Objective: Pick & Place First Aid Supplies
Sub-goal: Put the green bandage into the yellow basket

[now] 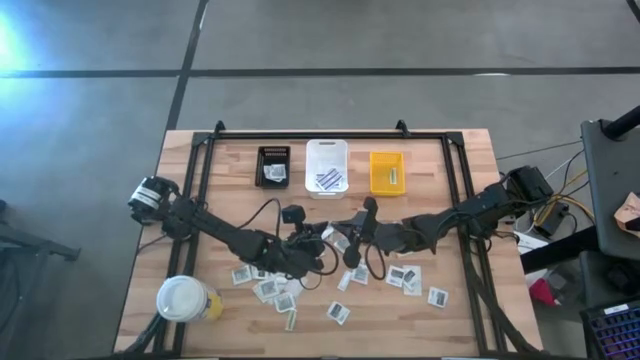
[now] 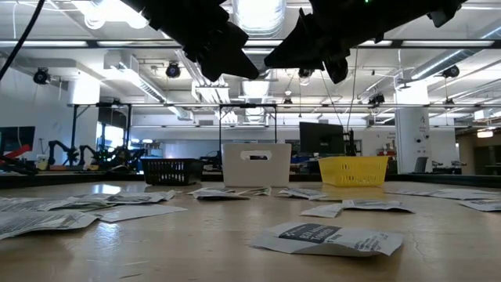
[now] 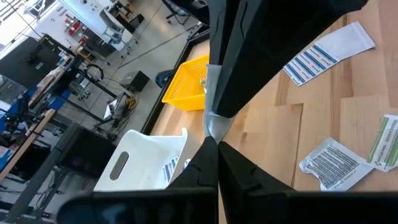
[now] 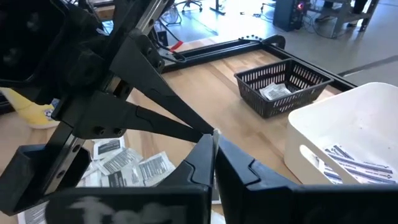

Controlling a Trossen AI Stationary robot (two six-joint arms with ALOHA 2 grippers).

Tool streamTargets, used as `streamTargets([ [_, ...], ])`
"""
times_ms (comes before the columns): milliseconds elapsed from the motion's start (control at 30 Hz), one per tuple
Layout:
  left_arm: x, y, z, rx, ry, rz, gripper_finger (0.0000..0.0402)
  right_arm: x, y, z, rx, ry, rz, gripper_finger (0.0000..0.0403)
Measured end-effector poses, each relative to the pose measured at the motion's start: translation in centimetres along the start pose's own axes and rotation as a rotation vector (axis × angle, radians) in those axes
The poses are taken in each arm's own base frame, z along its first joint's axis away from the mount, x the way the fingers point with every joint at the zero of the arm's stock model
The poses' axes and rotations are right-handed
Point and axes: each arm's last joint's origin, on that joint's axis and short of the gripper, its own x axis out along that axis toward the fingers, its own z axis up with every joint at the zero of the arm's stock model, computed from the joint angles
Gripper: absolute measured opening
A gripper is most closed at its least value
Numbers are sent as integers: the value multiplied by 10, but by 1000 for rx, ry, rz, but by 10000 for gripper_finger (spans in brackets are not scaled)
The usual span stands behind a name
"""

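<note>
My two grippers meet in mid-air over the middle of the table, both shut on one small pale packet [image 3: 216, 123]. My left gripper [image 1: 325, 240] comes from the table's left and my right gripper [image 1: 347, 238] from its right. In the right wrist view only the packet's thin edge [image 4: 216, 134] shows between the fingertips. Several more first aid packets [image 1: 285, 292] lie flat on the near half of the table; one lies close to the low camera [image 2: 325, 237]. My left gripper pinches the packet's one end [image 3: 213, 132] between its two fingertips, coming nearly level from the table's left. The packet is lifted clear of the table. My right gripper pinches the same packet's other end [image 4: 216, 133] between its fingertips [image 4: 202, 152], from the table's right, tip to tip with the left fingers.
At the far edge stand a black bin [image 1: 273, 166], a white bin [image 1: 327, 166] holding blue-striped packets, and a yellow bin [image 1: 387, 172]. A large white-lidded cup [image 1: 183, 298] stands at the near left corner. A black frame [image 1: 330, 135] runs around the table's far part and sides.
</note>
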Motion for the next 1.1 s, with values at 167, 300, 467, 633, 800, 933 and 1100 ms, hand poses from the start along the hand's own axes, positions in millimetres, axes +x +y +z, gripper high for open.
streamTargets([
  [167,0,0,0,11,1,-3,0,0,0,0,-2,2,-2,8],
  [300,0,-1,0,48,-3,-49,17,0,-1,-4,-15,30,-13,8],
  [467,1,-2,0,50,-4,-57,75,-1,-5,-10,-35,71,-74,8],
  [633,-1,1,-2,24,18,-51,137,-2,-11,-14,-83,118,-143,8],
  [800,-7,13,-3,-39,53,-43,161,-5,-22,-16,-146,171,-233,8],
  [933,-14,25,-5,-50,93,-43,159,-9,-34,-11,-176,196,-296,8],
  [1100,-21,38,-11,-68,154,-31,159,-15,-52,-4,-226,232,-394,8],
])
